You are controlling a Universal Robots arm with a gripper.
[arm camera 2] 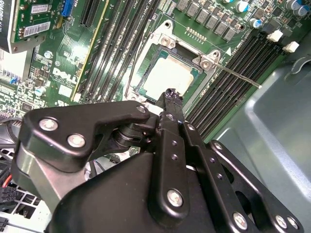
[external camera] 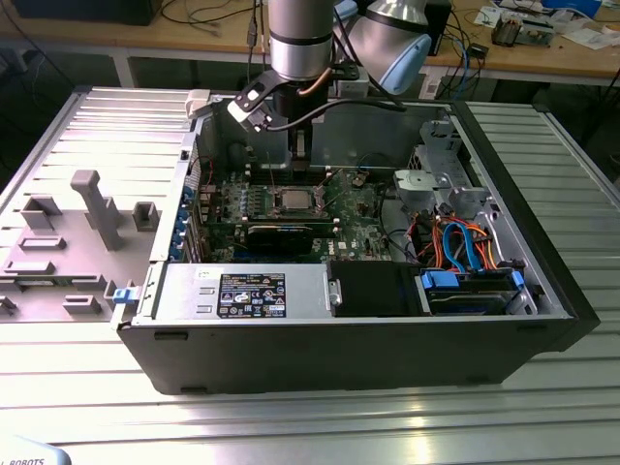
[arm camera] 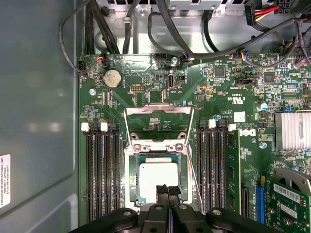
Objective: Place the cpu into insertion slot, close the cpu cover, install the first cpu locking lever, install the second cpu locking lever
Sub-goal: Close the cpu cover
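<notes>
This is a robotics lab or electronics workshop: an opened desktop computer case (external camera: 339, 354) sits on a ribbed aluminium table (external camera: 572, 174) beneath an industrial robot arm (external camera: 300, 39), grey moulded fixtures (external camera: 92, 203) lie beside it, and wooden workbenches (external camera: 552, 60) behind carry tangled cables (external camera: 208, 15) and loose electronic parts (external camera: 523, 27).

We find print in four places: a black-and-white sticker (external camera: 251, 294) on the silver metal power supply box (external camera: 179, 291), white lettering (arm camera: 245, 132) reading 'DELL' on the green circuit board (arm camera: 218, 104), a white label (arm camera: 4, 180) on the grey case wall (arm camera: 39, 121), and white barcode stickers (arm camera 2: 36, 28) on a green expansion card (arm camera 2: 48, 12).
</notes>
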